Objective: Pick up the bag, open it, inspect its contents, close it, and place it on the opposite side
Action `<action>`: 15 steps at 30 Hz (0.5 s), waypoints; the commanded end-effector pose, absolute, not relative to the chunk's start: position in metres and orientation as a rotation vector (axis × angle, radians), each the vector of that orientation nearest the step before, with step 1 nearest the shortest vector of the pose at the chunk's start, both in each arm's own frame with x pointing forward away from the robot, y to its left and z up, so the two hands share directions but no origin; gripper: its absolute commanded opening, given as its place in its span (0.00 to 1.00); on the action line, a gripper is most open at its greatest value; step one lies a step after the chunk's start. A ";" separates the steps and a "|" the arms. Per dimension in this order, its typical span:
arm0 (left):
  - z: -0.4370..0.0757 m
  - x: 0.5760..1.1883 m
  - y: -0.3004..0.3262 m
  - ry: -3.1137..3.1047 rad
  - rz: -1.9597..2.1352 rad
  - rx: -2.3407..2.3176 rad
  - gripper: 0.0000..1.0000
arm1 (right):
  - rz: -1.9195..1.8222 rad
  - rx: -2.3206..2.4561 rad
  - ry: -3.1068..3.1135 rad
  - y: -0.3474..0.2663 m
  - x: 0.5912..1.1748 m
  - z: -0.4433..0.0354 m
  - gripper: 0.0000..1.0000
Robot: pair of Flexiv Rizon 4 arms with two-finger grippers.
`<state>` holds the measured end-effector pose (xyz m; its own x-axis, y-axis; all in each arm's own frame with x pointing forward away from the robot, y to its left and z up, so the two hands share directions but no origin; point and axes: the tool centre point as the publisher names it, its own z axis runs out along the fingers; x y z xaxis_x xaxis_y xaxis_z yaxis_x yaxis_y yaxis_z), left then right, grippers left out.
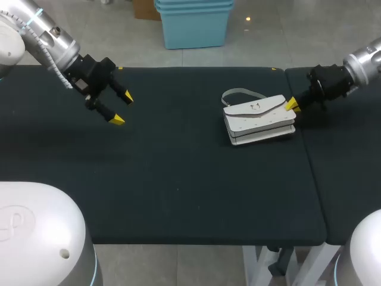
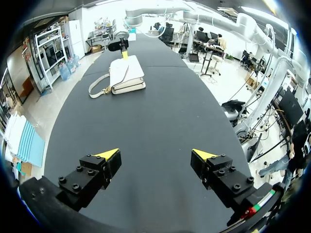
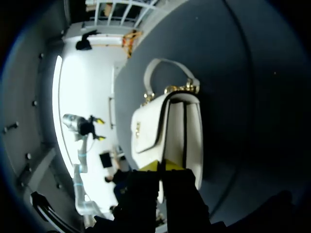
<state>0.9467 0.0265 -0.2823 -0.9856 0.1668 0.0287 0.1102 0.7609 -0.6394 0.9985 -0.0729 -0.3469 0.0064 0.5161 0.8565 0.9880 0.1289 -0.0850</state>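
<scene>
A white handbag with a flap and a pale strap lies on the black table, right of the middle. My right gripper is shut, its yellow tips pressed against the bag's right end; in the right wrist view the tips meet at the near edge of the bag, where the flap comes down. My left gripper hangs open over the table's far left with nothing between its fingers. In the left wrist view the gripper faces the bag from far off.
A seam divides the main table from a second black surface on the right, just beside the bag. Bare cloth stretches between the left gripper and the bag and along the front edge.
</scene>
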 end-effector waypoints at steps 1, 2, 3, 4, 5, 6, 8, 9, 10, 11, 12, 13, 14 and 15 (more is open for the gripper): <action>-0.282 0.947 0.026 -2.868 1.033 -0.228 1.00 | -0.884 -1.595 -1.597 -0.071 0.993 -0.345 0.00; -0.282 0.947 0.026 -2.868 1.033 -0.228 1.00 | -0.884 -1.595 -1.597 -0.071 0.993 -0.345 0.00; -0.282 0.947 0.026 -2.868 1.033 -0.228 1.00 | -0.884 -1.595 -1.597 -0.071 0.993 -0.345 0.00; -0.282 0.947 0.026 -2.868 1.033 -0.228 1.00 | -0.884 -1.595 -1.597 -0.071 0.993 -0.345 0.00; -0.282 0.947 0.026 -2.868 1.033 -0.228 1.00 | -0.884 -1.595 -1.597 -0.071 0.993 -0.345 0.00; -0.282 0.947 0.026 -2.868 1.033 -0.228 1.00 | -0.884 -1.595 -1.597 -0.071 0.993 -0.345 0.00; -0.282 0.947 0.026 -2.868 1.033 -0.228 1.00 | -0.884 -1.595 -1.597 -0.071 0.993 -0.345 0.00; -0.282 0.947 0.026 -2.868 1.033 -0.228 1.00 | -0.884 -1.595 -1.597 -0.071 0.993 -0.345 0.00; -0.282 0.947 0.026 -2.868 1.033 -0.228 1.00 | -0.884 -1.595 -1.597 -0.071 0.993 -0.345 0.00; -0.282 0.947 0.026 -2.868 1.033 -0.228 1.00 | -0.884 -1.595 -1.597 -0.071 0.993 -0.345 0.00; -0.282 0.947 0.026 -2.868 1.033 -0.228 1.00 | -0.887 -1.607 -1.587 -0.064 0.987 -0.346 0.00; -0.282 0.947 0.026 -2.868 1.033 -0.228 1.00 | -0.892 -1.622 -1.577 -0.056 0.982 -0.348 0.00; -0.282 0.947 0.026 -2.868 1.033 -0.228 1.00 | -0.925 -1.622 -1.546 -0.049 0.976 -0.350 0.00; -0.282 0.947 0.026 -2.868 1.033 -0.228 1.00 | -0.952 -1.632 -1.522 -0.042 0.969 -0.352 0.00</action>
<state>0.9470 0.0263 -0.2817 -0.9854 0.1675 0.0291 0.1106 0.7617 -0.6385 0.9839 -0.0581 -0.3442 0.0336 0.4955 0.8680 0.9971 0.0427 -0.0630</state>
